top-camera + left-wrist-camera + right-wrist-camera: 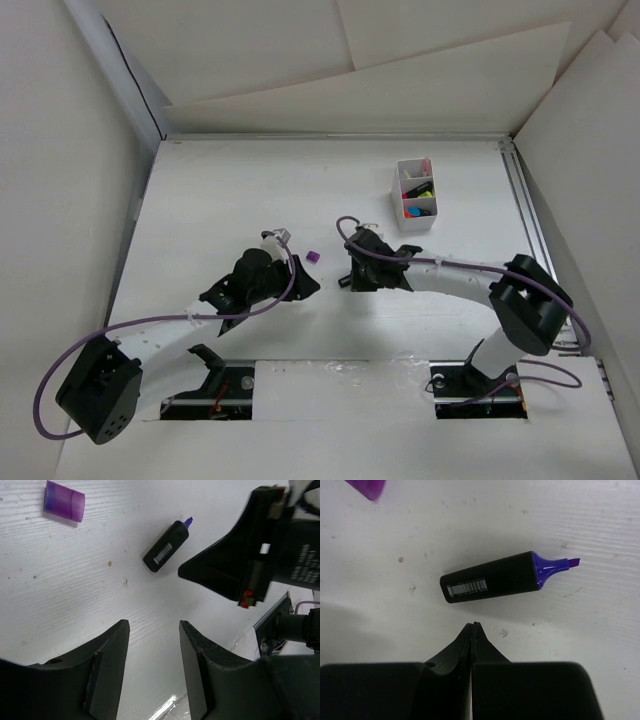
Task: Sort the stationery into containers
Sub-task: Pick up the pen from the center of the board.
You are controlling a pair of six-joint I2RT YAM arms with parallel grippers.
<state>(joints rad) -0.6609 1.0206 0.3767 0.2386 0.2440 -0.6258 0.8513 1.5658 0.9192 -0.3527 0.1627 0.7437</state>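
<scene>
Top external view, stock on the table:

- White box: one, divided inside, well beyond the right gripper on its right side. It holds pink, yellow, blue and orange pieces too small to count.
- Highlighter: one, with a black barrel, a barcode label and a bare purple nib. It lies flat and crosswise just ahead of the right gripper's tips, not touching them. It is further ahead of the left gripper, well apart from it.
- Purple cap: one, loose. It lies beyond the highlighter as seen from both grippers, apart from it.
- Right gripper: one, fingers pressed together, gripping nothing.
- Left gripper: one, fingers parted, with only bare table between them.
</scene>
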